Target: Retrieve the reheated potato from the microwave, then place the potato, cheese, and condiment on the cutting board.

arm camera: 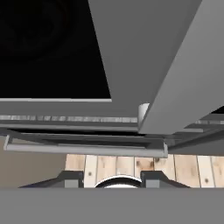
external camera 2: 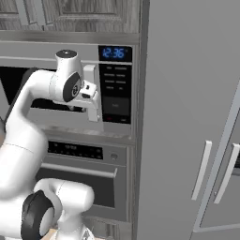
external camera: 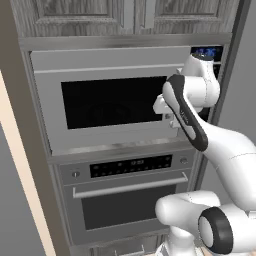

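two-finger gripper (external camera 2: 93, 111) open at right edge of large stainless-steel microwave (external camera: 110, 100) door, dark window beside.

Flat, even rendered light with no hard shadows or glare. The microwave (external camera: 115, 100) window is near-black at the frame's centre. Edges look soft and slightly blurred throughout.

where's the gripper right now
The gripper is open and points down at the right end of the microwave door, beside the keypad and above the oven.
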You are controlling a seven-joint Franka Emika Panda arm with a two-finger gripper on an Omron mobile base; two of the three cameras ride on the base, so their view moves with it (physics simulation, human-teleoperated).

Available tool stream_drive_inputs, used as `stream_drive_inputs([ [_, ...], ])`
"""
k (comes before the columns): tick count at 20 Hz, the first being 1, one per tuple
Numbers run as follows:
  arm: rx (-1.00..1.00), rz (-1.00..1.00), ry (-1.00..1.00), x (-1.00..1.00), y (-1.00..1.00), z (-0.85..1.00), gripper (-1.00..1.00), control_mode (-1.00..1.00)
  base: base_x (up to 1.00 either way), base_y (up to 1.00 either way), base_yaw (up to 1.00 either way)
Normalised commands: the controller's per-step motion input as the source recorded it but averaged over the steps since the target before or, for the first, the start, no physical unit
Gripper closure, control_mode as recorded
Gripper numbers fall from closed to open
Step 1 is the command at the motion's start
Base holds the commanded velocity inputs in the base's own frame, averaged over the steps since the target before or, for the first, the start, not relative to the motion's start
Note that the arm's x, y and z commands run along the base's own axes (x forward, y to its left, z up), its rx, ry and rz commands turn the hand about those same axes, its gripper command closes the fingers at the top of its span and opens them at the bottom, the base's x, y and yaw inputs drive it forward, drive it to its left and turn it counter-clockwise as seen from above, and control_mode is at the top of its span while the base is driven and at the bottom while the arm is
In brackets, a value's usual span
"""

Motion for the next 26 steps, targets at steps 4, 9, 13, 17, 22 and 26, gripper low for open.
stream_drive_inputs([
  [4, 0.00, 0.01, -0.15, -0.30, -0.01, 0.00, -1.00, -1.00, 0.00, 0.00, 0.00],
  [9, 0.01, 0.00, -0.40, -0.42, -0.09, 0.00, -1.00, -1.00, 0.00, 0.00, 0.00],
  [13, 0.00, -0.03, -0.12, -0.01, -0.23, 0.00, -1.00, -1.00, 0.00, 0.00, 0.00],
  [17, 0.00, 0.00, 0.00, 0.11, -0.25, 0.04, -1.00, -1.00, 0.00, 0.00, 0.00],
  [22, 0.00, 0.00, 0.00, 0.30, -0.13, 0.00, -1.00, -1.00, 0.00, 0.00, 0.00],
  [26, -0.02, 0.00, 0.00, 0.47, 0.00, -0.01, -1.00, -1.00, 0.00, 0.00, 0.00],
])
